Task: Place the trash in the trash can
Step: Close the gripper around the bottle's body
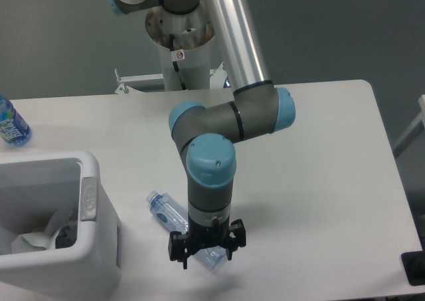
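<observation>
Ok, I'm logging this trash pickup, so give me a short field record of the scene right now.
gripper: open, fingers straddling the lying bottle
plastic bottle: clear, bluish, on its side on the table, cap toward the bin
trash can: white, at the left edge, crumpled items already inside
water bottle: blue-labelled, far left, untouched
step: bottle not yet lifted

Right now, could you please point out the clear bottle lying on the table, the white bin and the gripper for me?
clear bottle (164, 210): fixed camera, upper body just below the cap.
white bin (89, 198): fixed camera, grey oval panel on its right wall.
gripper (206, 246): fixed camera, midway between its black fingertips, open over the bottle.
</observation>
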`<state>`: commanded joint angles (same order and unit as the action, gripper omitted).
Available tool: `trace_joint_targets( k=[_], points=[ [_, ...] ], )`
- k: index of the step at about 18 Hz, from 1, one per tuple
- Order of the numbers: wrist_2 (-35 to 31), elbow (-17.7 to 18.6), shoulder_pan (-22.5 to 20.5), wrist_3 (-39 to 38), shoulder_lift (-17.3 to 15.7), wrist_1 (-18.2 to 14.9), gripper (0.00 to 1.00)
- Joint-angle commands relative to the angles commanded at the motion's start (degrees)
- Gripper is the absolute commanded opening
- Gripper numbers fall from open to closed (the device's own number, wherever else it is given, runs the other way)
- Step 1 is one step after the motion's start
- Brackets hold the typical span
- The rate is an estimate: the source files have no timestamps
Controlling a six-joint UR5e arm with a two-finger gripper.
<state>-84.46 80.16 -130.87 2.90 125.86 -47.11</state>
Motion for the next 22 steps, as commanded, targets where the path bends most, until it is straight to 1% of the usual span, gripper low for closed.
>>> trace_joint_targets(
  k=[2,5,7,11,17,19,22],
  points=[
    [-0.9,0.2,0.0,-1.7,0.2,0.0,1.0],
    [-4.0,0.5,0.0,-3.3,0.8,0.0,1.0],
    [-4.2,1.7,0.1,-3.9,0.9,0.1,1.0],
    [-5.3,2.3,0.1,-7.8,1.1,0.2,1.0],
    [-6.0,2.5,0.1,-14.8,2.5,0.1,1.0],
    [-7.5,2.5,0.2,-15.6,3.3,0.1,1.0],
    [-7.8,2.5,0.5,-16.5,3.6,0.1,1.0]
  ],
)
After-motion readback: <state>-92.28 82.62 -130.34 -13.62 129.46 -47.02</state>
